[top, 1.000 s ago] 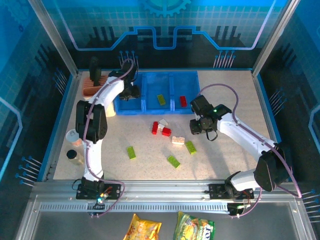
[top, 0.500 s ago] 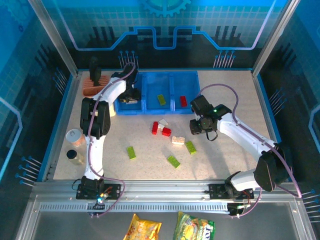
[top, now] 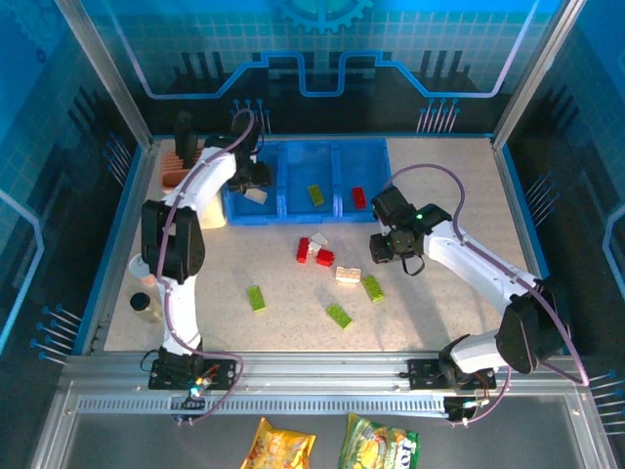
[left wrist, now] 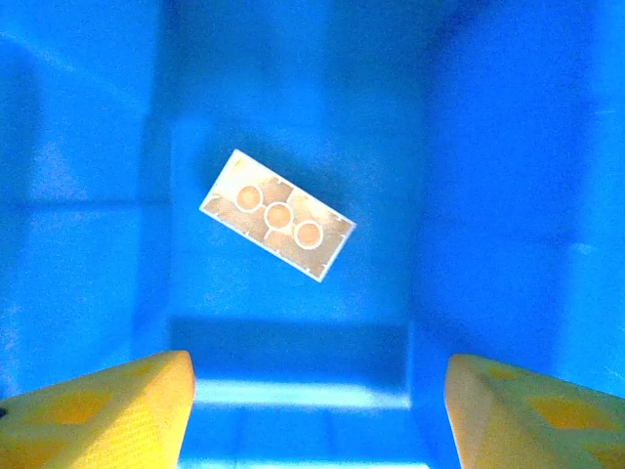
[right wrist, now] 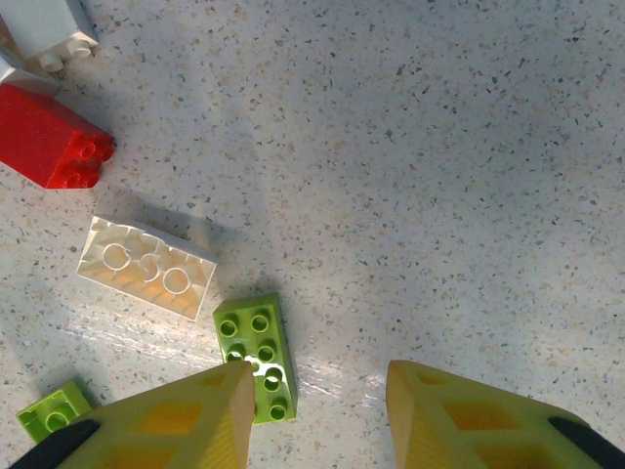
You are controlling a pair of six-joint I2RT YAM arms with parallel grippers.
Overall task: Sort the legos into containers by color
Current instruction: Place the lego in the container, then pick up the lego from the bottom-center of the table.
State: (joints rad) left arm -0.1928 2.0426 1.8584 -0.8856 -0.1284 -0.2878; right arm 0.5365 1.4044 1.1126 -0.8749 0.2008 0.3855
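Note:
The blue tray (top: 289, 208) has three compartments. A cream brick (top: 256, 195) (left wrist: 277, 214) lies studs-down on the floor of the left one. My left gripper (top: 254, 176) (left wrist: 317, 415) hangs open above it with nothing between its fingers. The middle compartment holds a green brick (top: 314, 193) and the right one a red brick (top: 357, 197). My right gripper (top: 383, 250) (right wrist: 317, 420) is open well above the table. A green brick (right wrist: 256, 357) (top: 372, 287) lies beside its left finger (right wrist: 176, 420). Nearby are a cream brick (right wrist: 146, 267), a red brick (right wrist: 49, 137) and a white brick (right wrist: 44, 27).
Loose on the table are two red bricks (top: 303, 249) (top: 325, 257), a white brick (top: 318, 239) and three green bricks (top: 339, 315) (top: 257, 298). The cream block with the orange ribbed top (top: 179, 166) stands left of the tray. Two small jars (top: 145, 266) (top: 145, 305) sit at the left edge. Snack packets (top: 283, 445) lie in front.
The cream brick now lies free in the left compartment under the open left gripper. The left arm's elbow has swung to the left. The right arm has not moved.

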